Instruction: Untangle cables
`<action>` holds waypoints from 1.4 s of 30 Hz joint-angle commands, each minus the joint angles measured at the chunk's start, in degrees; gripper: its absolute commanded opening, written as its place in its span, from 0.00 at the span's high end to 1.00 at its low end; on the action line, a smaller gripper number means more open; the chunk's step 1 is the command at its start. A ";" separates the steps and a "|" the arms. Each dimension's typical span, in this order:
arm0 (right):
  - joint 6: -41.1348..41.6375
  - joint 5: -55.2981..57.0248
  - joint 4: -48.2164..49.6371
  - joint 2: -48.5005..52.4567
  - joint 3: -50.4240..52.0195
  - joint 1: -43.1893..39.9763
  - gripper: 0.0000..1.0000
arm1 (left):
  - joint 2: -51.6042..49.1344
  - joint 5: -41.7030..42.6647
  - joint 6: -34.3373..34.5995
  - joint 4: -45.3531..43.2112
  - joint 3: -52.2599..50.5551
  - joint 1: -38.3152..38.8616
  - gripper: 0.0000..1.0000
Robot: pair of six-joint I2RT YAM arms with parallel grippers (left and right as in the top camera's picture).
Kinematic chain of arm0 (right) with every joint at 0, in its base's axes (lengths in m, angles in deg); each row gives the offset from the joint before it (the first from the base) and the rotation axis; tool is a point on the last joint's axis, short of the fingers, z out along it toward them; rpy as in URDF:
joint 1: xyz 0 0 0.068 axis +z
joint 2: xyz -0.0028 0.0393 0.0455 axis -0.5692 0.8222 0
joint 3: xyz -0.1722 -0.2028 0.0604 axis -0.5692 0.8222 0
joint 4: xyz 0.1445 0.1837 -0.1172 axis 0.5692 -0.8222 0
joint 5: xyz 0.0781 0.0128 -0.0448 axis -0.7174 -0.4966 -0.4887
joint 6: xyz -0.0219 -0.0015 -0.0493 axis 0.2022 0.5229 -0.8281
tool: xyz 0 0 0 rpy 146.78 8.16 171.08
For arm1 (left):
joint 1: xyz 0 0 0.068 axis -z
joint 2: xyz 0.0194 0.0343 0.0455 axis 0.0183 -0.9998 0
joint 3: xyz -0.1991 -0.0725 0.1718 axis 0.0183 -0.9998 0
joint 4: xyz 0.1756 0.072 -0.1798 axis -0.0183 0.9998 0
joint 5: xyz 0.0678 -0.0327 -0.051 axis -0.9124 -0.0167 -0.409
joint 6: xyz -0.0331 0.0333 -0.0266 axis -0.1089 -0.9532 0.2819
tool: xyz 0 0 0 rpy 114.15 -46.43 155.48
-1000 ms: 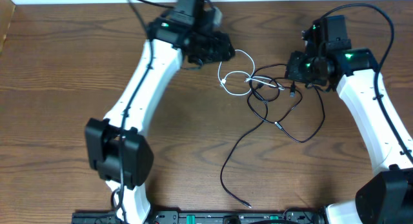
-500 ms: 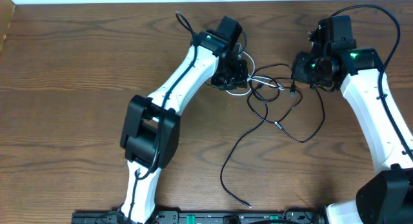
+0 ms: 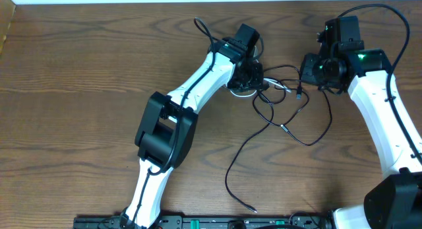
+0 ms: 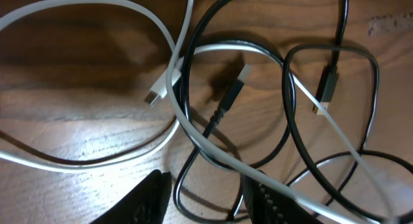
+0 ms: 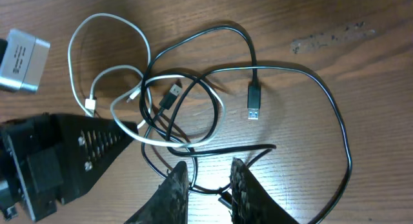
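The thin white cable (image 3: 241,92) and the longer black cable (image 3: 265,127) lie tangled at the table's back centre. My left gripper (image 3: 254,77) sits low over the tangle's left side and hides most of the white cord from overhead. In the left wrist view it (image 4: 208,199) is open, a loop of the black cable (image 4: 193,185) lies between its fingers, and the white cable (image 4: 213,153) runs across the right finger. My right gripper (image 3: 304,72) hovers at the tangle's right edge. In the right wrist view it (image 5: 206,185) stands slightly open over a black strand (image 5: 213,150).
The black cable's free end (image 3: 254,208) trails toward the table's front edge. Two black plugs (image 5: 253,101) (image 5: 173,93) and a white plug (image 5: 91,106) lie inside the tangle. The left arm's body (image 5: 58,159) crowds the right wrist view's left side.
My left arm has swung right from the back left and come down onto the tangle. My right gripper has parted its jaws a little; its arm has barely moved.
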 commanded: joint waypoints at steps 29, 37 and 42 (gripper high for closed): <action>-3.43 0.92 -0.42 -0.68 -0.28 -0.15 0.75 | -4.85 -23.76 0.42 -6.99 -5.38 9.46 0.92; -3.45 0.92 -0.13 -0.68 -0.28 -0.15 0.67 | 0.13 -25.57 -6.91 -4.31 -4.04 6.23 0.93; -4.68 -1.01 1.22 -0.68 -0.28 -0.15 0.72 | 11.82 -7.30 -13.84 -0.61 -4.02 -0.44 0.92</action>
